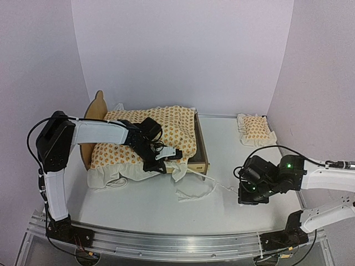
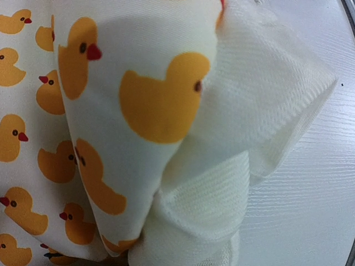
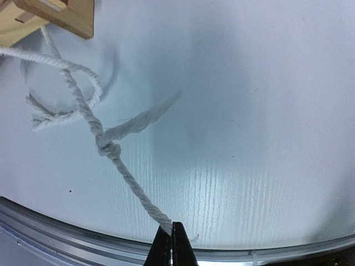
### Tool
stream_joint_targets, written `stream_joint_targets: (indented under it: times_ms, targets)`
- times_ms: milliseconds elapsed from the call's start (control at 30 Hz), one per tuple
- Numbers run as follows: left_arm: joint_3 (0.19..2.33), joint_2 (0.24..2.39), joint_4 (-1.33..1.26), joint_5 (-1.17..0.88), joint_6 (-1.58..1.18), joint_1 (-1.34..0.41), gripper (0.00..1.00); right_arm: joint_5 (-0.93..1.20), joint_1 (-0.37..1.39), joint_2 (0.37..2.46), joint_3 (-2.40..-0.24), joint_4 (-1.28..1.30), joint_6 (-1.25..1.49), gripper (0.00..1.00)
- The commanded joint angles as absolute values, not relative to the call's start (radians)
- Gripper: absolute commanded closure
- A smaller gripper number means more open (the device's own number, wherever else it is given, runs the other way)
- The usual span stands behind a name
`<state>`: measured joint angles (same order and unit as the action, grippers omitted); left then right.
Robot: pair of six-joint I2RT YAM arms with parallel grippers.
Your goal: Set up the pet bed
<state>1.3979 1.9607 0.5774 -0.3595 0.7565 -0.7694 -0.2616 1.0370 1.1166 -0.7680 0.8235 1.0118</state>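
The pet bed [image 1: 202, 151] stands on the tabletop [image 1: 238, 163], its scalloped headboard at one end and its low footboard at the other. A mattress cushion [image 1: 166, 124] printed with orange ducks lies across the bed, and its white ruffled edge spills over the bed's near rail onto the tabletop. The left arm reaches across the bed, and the left hand [image 1: 166, 157] sits at the cushion's near corner, by the footboard. The left wrist view shows only bunched duck fabric [image 2: 138, 111] and white ruffle beside bare tabletop, with no fingers visible; the top view suggests the hand is pinched narrow on that corner. A white cord [image 1: 222, 185] runs from the bed's near footboard corner [image 3: 55, 16] across the tabletop. It has a loop and a knot partway along its length [image 3: 108, 148]. The right hand [image 3: 172, 233] is closed tight on the cord's far end, well apart from the bed. A small matching pillow [image 1: 255, 128] lies beyond the footboard end, apart from the bed.
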Motion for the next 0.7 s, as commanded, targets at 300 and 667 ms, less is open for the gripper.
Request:
stream_joint_targets:
  times_ms: [300,667]
  targets:
    - [1.509,1.927,0.629,-0.543,0.854,-0.789,0.51,-0.349,1.009,1.316,-0.927,0.961,0.962,0.66]
    - [1.682,1.728,0.964,-0.798,0.892,-0.787,0.06,-0.504,0.952,1.408,-1.328,0.944,0.745,0.11]
